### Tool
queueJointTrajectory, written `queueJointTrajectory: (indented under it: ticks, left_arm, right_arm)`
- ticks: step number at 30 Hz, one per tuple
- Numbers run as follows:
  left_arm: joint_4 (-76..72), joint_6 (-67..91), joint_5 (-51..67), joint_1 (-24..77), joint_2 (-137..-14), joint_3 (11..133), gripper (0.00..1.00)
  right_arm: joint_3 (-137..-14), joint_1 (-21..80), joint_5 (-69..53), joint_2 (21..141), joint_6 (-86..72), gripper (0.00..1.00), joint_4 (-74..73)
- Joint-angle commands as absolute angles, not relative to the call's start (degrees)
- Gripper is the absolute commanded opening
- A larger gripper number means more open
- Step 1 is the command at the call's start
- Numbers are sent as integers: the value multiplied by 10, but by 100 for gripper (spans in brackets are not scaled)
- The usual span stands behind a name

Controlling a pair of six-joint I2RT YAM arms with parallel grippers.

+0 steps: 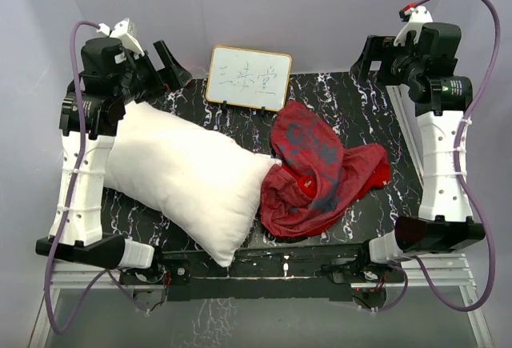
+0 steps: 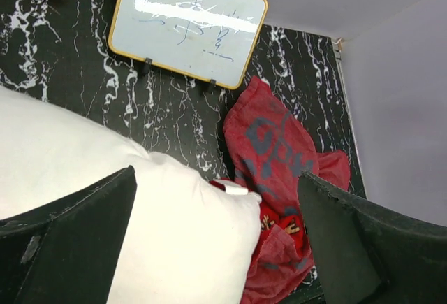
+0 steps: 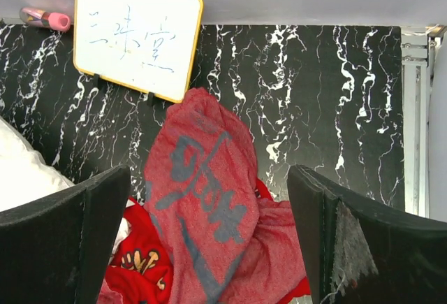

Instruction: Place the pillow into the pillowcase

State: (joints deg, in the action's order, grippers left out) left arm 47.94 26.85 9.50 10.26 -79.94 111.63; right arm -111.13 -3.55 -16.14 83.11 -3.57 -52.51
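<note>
Left gripper [image 2: 216, 178]: spread wide, empty, raised over black marbled table [image 2: 174, 108]. Directly below, filling the space toward its left finger: pillow [image 2: 174, 248], lying flat, one corner touching pillowcase [image 2: 279, 150]. Right gripper [image 3: 208, 171]: likewise spread wide, empty. Beneath and between its fingers: pillowcase, crumpled in a heap. Beyond both: whiteboard [image 3: 136, 38], propped upright; pink marker [image 3: 45, 17] further left.

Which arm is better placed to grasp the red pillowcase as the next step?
Right, most likely. The pillowcase lies on the right half of the table, and the right wrist view shows it directly under the open right gripper. The left gripper, also open, hangs over the pillow instead.
</note>
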Motion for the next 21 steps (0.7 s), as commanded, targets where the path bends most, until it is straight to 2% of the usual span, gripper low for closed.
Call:
queueJointTrajectory:
  ticks: [1, 13, 18, 21]
  left_arm:
    - [475, 258, 111, 103, -754, 1083, 97]
    - [374, 291, 204, 104, -716, 955, 97]
    - [391, 278, 218, 121, -738, 955, 97]
    - [424, 242, 121, 231, -756, 960, 97]
  right_arm:
    - [-1109, -38, -169, 795, -47, 99, -496]
    - [-1007, -39, -209, 755, -40, 99, -425]
    - [-934, -39, -341, 724, 61, 99, -403]
    - [-887, -39, -460, 713, 85, 99, -386]
